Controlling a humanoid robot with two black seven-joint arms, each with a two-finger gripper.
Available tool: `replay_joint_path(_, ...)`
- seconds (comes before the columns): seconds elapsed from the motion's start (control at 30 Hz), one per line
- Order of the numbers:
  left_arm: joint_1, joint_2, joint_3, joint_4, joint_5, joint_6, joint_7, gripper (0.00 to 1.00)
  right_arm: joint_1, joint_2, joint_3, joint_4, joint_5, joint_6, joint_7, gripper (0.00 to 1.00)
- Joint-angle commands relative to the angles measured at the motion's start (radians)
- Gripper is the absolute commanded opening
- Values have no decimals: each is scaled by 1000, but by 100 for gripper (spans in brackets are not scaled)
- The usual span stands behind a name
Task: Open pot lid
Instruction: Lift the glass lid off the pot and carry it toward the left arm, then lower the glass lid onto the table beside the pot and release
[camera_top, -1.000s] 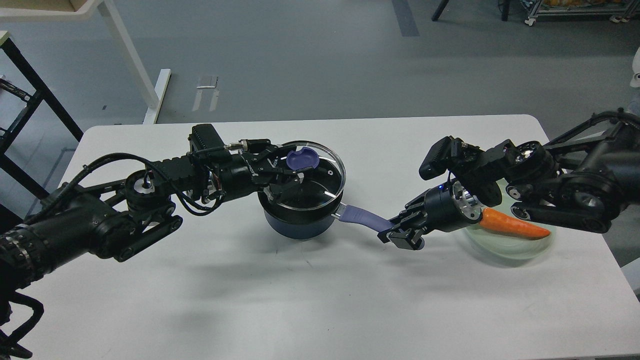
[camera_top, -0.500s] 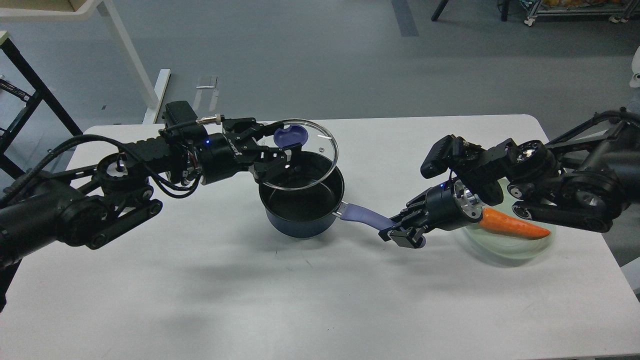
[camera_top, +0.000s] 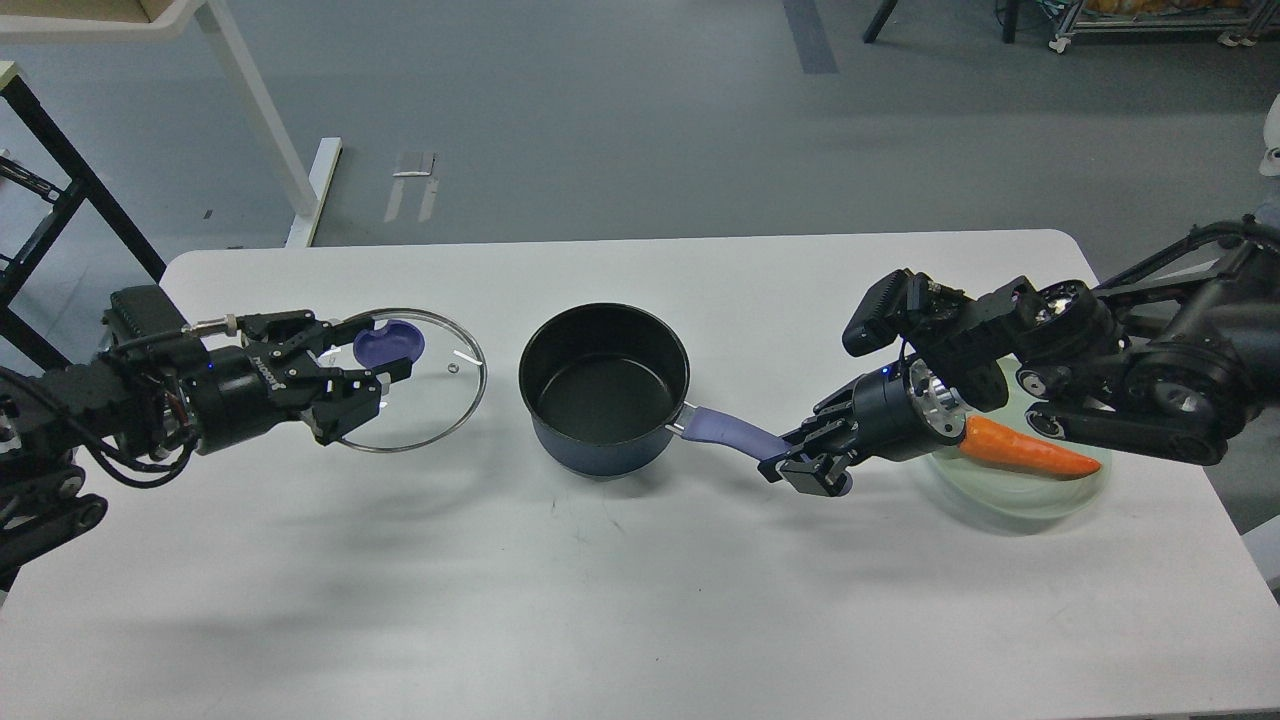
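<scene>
So the lid (camera_top: 405, 380) just came off!
Left gripper (camera_top: 372, 362), clamping its knob, swung it to the pot's (camera_top: 604, 385) 9 o'clock; right gripper (camera_top: 805, 462) pinches the handle (camera_top: 725, 430).

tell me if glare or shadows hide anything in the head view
Head view: sharp and evenly lit. The glass lid shows only small white glints, so the table reads through it. Soft shadows lie under both arms and the pot. The dark left gripper and right gripper lose some detail.

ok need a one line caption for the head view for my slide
Left gripper holds the glass lid clear of the open pot while the right gripper grips the pot handle, carrot nearby.
</scene>
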Motion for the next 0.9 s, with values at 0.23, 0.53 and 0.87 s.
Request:
replay_joint_path(0.23,120,-7,56,144,-11,128,0,35,0,-4,0,0,-1,0,0,34)
replay_joint_path(0.53,145,-36,62,197,-20,128,0,51,0,-2,0,2,0,0,0,34)
replay_joint_path(0.87,139,-39,60,195,-51,128,0,89,0,-2,0,2,0,0,0,34)
